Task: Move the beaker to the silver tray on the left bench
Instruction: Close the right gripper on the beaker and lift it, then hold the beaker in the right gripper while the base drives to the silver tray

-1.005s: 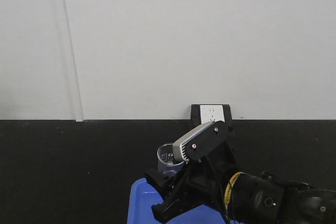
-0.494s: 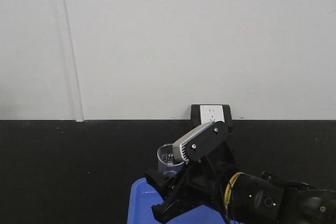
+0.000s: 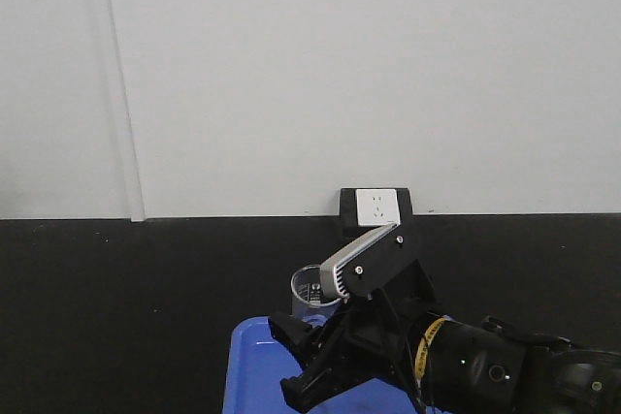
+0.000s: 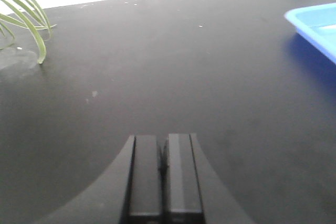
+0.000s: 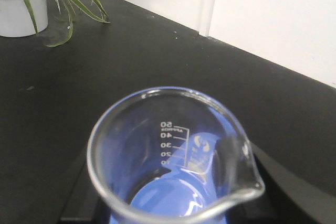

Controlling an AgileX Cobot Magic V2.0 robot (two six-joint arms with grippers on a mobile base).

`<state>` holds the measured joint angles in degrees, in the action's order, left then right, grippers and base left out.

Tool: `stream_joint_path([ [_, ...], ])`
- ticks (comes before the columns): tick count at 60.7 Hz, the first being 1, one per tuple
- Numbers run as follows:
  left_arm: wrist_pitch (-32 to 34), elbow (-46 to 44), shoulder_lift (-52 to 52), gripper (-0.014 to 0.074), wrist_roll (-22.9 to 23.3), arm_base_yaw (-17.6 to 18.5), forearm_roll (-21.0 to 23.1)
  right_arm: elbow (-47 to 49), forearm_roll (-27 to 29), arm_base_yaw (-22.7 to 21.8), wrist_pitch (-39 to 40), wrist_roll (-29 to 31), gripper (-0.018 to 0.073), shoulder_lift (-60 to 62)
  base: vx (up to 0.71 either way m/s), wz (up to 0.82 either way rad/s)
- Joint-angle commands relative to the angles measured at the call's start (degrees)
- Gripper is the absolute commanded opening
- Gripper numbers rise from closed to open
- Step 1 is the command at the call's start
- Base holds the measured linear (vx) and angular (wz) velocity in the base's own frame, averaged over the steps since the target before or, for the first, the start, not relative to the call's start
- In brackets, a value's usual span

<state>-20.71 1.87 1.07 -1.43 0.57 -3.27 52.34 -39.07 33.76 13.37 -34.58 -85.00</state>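
Note:
The beaker (image 3: 309, 290) is small, clear glass, with printed marks from 10 to 50 on its wall. It stands upright between the fingers of my right gripper (image 3: 307, 329), which is shut on it, lifted above the corner of a blue tray. From the right wrist the beaker (image 5: 173, 129) fills the lower frame, and the black fingers (image 5: 79, 195) of the gripper (image 5: 176, 198) flank it. My left gripper (image 4: 164, 153) is shut with nothing in it, low over the matte black bench top (image 4: 184, 66). The silver tray is out of view.
A bright blue plastic tray (image 3: 250, 375) lies under the right arm, and its corner (image 4: 315, 22) shows at the left wrist's right edge. A potted plant (image 5: 21, 3) stands far left on the bench. A wall socket (image 3: 376, 207) sits behind the arm.
In the front view the wall, socket and blue tray have slid a little to the left. The right arm and the held beaker keep their place in the frame.

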Motion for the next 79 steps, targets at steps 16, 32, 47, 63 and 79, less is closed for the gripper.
stream_joint_path([
  [16, 4.3, 1.1, 0.5, 0.0001, 0.1, 0.3, 0.2, 1.6, 0.8, -0.1, 3.7, 0.2, 0.0031, 2.1, -0.17, -0.09],
  [32, 4.3, 1.1, 0.5, 0.0001, 0.1, 0.3, 0.2, 1.6, 0.8, -0.1, 3.7, 0.2, 0.0031, 2.1, -0.25, 0.01],
  [47, 4.3, 1.1, 0.5, 0.0001, 0.1, 0.3, 0.2, 1.6, 0.8, -0.1, 3.7, 0.2, 0.0031, 2.1, -0.32, 0.02],
  [63, 4.3, 1.1, 0.5, 0.0001, 0.1, 0.3, 0.2, 1.6, 0.8, -0.1, 3.7, 0.2, 0.0031, 2.1, -0.35, 0.02],
  [79, 4.3, 1.1, 0.5, 0.0001, 0.1, 0.3, 0.2, 1.6, 0.8, -0.1, 3.7, 0.2, 0.0031, 2.1, -0.35, 0.03],
])
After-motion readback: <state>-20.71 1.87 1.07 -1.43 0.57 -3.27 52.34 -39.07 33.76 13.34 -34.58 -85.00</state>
